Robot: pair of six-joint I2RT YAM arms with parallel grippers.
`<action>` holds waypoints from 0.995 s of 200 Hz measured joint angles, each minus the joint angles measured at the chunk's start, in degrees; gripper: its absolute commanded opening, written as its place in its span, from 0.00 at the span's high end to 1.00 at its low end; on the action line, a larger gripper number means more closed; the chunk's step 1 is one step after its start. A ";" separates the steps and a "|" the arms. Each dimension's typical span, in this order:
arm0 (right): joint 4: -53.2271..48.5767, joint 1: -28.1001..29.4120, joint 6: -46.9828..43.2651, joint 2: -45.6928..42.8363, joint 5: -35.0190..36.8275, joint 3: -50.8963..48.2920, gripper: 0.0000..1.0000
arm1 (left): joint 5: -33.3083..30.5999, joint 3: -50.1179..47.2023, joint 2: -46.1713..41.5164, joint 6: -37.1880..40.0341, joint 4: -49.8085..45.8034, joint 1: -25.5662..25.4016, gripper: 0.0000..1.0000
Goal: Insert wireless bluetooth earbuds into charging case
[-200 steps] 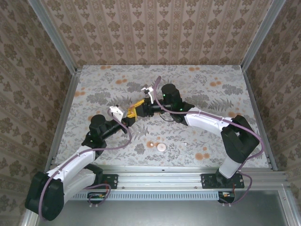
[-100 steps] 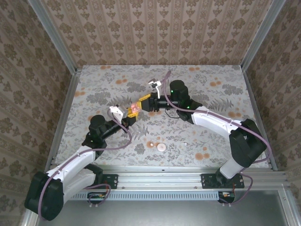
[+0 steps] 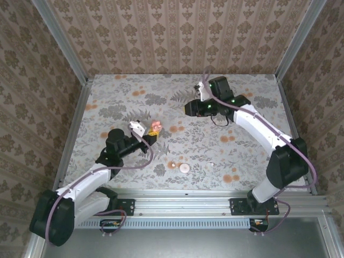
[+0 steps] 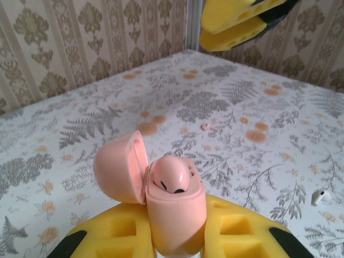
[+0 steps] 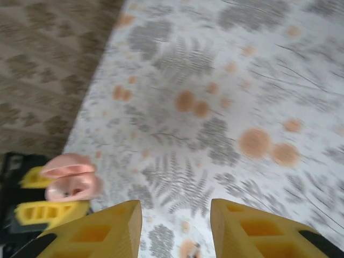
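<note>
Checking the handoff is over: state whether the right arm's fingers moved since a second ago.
Yes. The right arm's fingers drew back rightward toward the floral table's far edge, away from the salmon-pink round charging case.

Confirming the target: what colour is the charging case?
Salmon-pink charging case, clearest in left wrist view.

Left arm reaches forward and inward, left gripper (image 3: 151, 136) clamped tight on the case (image 4: 174, 215). Right arm is stretched long, right gripper (image 5: 174, 223) well apart from the case, beyond and right of it, jaws parted, empty, facing it.
</note>
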 measured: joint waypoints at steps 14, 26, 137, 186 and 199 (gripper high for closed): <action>-7.28 -2.12 -2.40 3.41 3.15 3.45 0.61 | -0.17 0.92 1.14 0.66 -1.25 0.00 0.99; -13.07 -3.37 -5.31 6.54 6.80 6.51 0.61 | -0.22 1.68 1.99 1.18 -1.70 0.02 0.99; -43.34 -9.81 -22.05 38.01 27.82 38.66 0.61 | -0.50 4.72 3.54 2.60 -7.96 0.48 0.99; -46.82 -9.86 -22.27 45.88 29.09 43.71 0.61 | -0.90 6.29 4.13 2.82 -9.90 0.48 0.99; -47.41 -9.88 -22.27 47.04 29.09 44.28 0.61 | -0.90 6.58 4.44 2.84 -10.23 1.16 0.99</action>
